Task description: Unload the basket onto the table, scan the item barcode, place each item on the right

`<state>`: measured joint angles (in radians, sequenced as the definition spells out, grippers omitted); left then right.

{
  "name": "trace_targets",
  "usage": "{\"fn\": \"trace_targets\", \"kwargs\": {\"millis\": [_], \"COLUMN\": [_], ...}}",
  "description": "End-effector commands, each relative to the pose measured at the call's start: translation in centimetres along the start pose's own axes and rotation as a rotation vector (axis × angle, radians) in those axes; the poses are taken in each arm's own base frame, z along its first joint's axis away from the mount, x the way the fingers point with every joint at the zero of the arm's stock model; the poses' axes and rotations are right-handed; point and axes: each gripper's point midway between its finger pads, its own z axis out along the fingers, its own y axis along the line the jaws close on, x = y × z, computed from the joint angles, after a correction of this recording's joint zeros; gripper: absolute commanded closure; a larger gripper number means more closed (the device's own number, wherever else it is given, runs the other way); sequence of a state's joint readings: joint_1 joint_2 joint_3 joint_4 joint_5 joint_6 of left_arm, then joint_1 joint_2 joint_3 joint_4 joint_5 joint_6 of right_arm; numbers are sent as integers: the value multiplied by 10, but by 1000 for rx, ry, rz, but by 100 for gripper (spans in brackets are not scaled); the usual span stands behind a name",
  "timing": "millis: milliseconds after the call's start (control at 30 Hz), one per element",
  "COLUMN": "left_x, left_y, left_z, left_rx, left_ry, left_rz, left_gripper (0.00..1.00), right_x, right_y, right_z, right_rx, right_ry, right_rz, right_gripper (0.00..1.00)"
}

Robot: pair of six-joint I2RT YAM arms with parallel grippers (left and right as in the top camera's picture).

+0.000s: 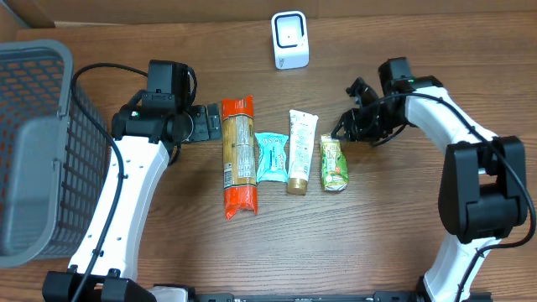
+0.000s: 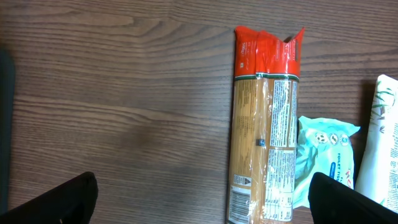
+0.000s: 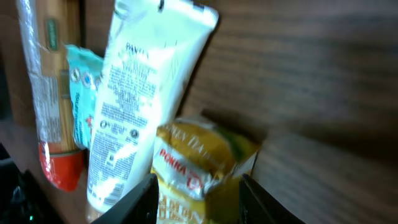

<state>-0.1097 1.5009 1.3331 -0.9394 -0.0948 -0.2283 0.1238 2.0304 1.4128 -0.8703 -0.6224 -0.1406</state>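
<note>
Presently, at the far left, a grey basket is noted, well apart from the row of goods. The left gripper is found with its jaws wide apart and nothing between them, just beside the far end of the spaghetti pack. Next along, a teal wipes packet and a white tube are recorded side by side, each laid with its long axis running away from the robot. The scanner is set well beyond the row, behind the tube.

The green and yellow pouch, judged to be the item in hand, is laid last in the row on the table, its long axis parallel to the others. The right gripper is placed at the pouch's far end, one finger on each side of its short width. Whether the pouch is actually pinched cannot be told. The right arm is plainly the nearer. It is judged that the pouch must be carried away from the robot and leftward to reach the scanner. No barcode can be made out on the pouch.
</note>
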Motion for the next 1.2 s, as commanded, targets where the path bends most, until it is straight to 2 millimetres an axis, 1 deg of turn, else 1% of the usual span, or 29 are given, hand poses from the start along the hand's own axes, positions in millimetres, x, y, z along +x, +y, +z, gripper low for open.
{"fn": "trace_targets", "kwargs": {"millis": [0, 33, 133, 167, 200, 233, 300, 367, 400, 433, 500, 567, 667, 767, 833, 967, 1167], "left_x": [-2, -2, -2, -2, -2, -2, -2, -2, -2, -2, -2, -2, -2, -2, -2, -2, -2], "left_y": [0, 0, 1, 0, 0, 0, 0, 0, 0, 1, 1, 1, 0, 0, 1, 0, 1], "left_z": [0, 0, 0, 0, 0, 0, 0, 0, 0, 0, 0, 0, 0, 0, 0, 0, 0], "left_rx": [-7, -7, -8, -7, -7, -7, -7, -7, -7, -8, -8, -8, -7, -7, -8, -7, -8], "left_ry": [-5, -5, -5, -5, -5, -5, -5, -5, -5, -5, -5, -5, -5, -5, -5, -5, -5], "left_rz": [24, 24, 24, 24, 24, 24, 24, 24, 24, 24, 24, 24, 24, 24, 24, 24, 24], "left_gripper": [1, 0, 0, 0, 0, 1, 0, 0, 0, 0, 0, 0, 0, 1, 1, 1, 1], "right_x": [9, 9, 8, 8, 11, 13, 15, 19, 24, 30, 34, 32, 18, 5, -3, -9, -29], "right_y": [-12, -12, -5, 0, 7, 10, 11, 9, 6, 4, 14, 23, 31, 38, 40, 41, 54], "right_z": [5, 4, -6, -10, -15, -17, -21, -20, -18, -14, -9, -2, 7, 14, 16, 13, 0], "right_rx": [-28, -27, -15, -6, 16, 38, 137, 236, 290, 337, 326, 323, 367, 379, 416, 457, 454], "right_ry": [13, 14, 20, 26, 42, 52, 58, 66, 82, 97, 115, 114, 62, 12, -22, -37, -82], "right_rz": [22, 26, 25, 21, 13, 9, 32, 82, 114, 145, 124, 73, -8, -62, -96, -142, -187], "right_gripper": [58, 57, 56, 55, 52, 48, 43, 42, 43, 46, 54, 58, 60, 67, 73, 75, 74]}}
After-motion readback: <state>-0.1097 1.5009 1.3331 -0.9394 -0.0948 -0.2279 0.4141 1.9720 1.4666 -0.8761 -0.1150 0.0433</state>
